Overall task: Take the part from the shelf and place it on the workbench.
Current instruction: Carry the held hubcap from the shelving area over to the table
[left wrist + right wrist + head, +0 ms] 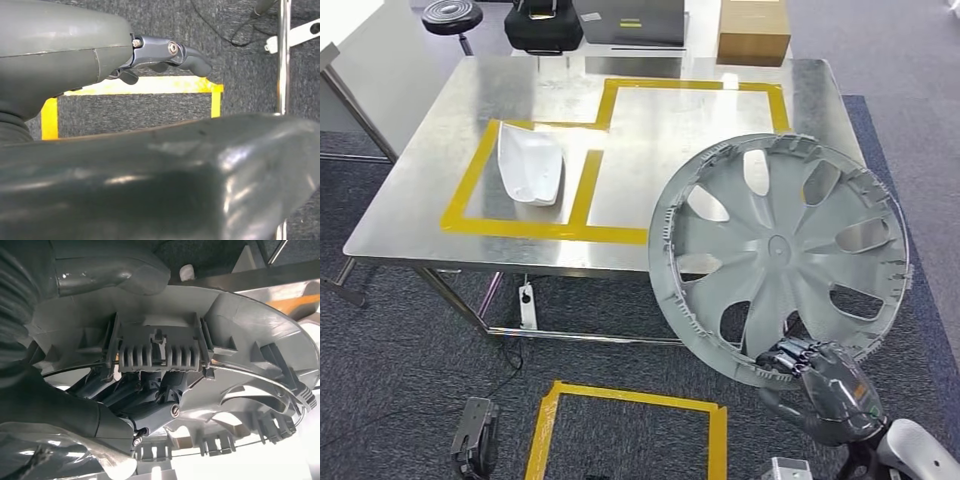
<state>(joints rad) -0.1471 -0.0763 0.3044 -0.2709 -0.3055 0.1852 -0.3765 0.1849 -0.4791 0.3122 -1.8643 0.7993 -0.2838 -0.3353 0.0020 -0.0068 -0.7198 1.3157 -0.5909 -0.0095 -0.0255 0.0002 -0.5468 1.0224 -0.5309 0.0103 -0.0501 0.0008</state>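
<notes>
My right hand [824, 375] grips the near rim of the grey wheel cover [778, 252], which hangs tilted over the near right corner of the steel workbench [433, 150]. I would carry it forward over the workbench's large yellow-taped box [694, 88] and level it before letting go. My left hand [166, 52] holds nothing, fingers extended.

A grey hubcap [779, 255], a white part [529, 163], and yellow tape [586, 184] outlines on the silver workbench [418, 190].

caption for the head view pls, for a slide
Right hand grips a grey hubcap by its rim above the taped steel workbench.
</notes>
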